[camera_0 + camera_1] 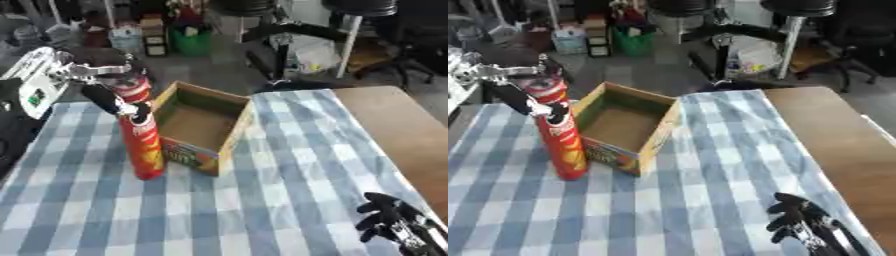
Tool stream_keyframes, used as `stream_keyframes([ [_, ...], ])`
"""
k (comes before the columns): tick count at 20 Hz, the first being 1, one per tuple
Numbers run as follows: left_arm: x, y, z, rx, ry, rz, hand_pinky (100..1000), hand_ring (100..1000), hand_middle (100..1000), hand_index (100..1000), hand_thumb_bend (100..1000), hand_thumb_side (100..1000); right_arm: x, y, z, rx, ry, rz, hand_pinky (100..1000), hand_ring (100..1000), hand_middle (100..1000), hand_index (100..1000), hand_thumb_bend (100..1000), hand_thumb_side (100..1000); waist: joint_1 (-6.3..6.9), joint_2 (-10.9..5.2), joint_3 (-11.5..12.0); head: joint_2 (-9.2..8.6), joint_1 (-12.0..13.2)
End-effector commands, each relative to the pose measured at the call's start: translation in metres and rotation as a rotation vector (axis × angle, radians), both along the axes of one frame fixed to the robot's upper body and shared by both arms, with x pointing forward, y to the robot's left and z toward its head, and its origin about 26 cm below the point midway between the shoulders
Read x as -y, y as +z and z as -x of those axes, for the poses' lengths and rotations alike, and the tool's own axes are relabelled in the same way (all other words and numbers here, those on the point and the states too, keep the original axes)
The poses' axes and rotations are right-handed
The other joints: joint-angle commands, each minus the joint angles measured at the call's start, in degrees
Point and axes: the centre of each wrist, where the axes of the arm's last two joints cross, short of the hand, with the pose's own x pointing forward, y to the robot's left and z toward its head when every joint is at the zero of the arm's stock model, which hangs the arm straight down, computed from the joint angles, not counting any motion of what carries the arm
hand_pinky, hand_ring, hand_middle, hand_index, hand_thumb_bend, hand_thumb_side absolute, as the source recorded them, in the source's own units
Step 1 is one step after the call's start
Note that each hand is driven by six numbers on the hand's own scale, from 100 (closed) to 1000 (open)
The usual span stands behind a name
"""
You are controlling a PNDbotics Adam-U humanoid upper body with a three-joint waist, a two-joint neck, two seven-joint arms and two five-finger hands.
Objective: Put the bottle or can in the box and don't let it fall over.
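Left eye view showed a tall red can point(143, 145) standing on the table point(289, 200), its base on the blue-and-white checked cloth point(87, 210) and its top leaning slightly toward the view's left. It stood just beside the left wall of the box point(199, 127), outside it, at the near left corner. The left hand point(109, 95) had hold of the can near its top, dark fingers point(131, 111) curled round the upper part from the view's left, with the silver and white arm point(39, 75) reaching in from the upper left. The box was an open cardboard one, brown inside with nothing visible in it, printed in bright colours on its near outer wall, and it sat askew on the cloth toward the far side of the table. To the right of the cloth lay a bare brown strip of table. The right hand point(394, 222) rested idle at the lower right corner, well apart from can and box, its black fingers relaxed and somewhat spread, holding nothing.
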Motion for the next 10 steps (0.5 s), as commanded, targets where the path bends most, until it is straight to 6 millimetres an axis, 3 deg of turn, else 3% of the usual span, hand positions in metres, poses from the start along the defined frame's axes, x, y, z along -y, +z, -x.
stream_keyframes([
  [1, -0.012, 0.015, 0.005, -0.146, -0.268, -0.363, 198, 411, 522, 743, 100, 134, 0.003, 0.006, -0.002, 0.017, 0.000, 0.015, 496, 586, 656, 831, 100, 622, 0.01, -0.38, 0.11, -0.32, -0.27],
  [10, -0.037, 0.077, 0.026, 0.007, -0.248, -0.253, 139, 393, 506, 735, 100, 116, 0.006, 0.004, -0.002, 0.010, -0.014, 0.017, 496, 586, 656, 831, 100, 628, 0.26, -0.67, 0.15, 0.18, -0.73],
])
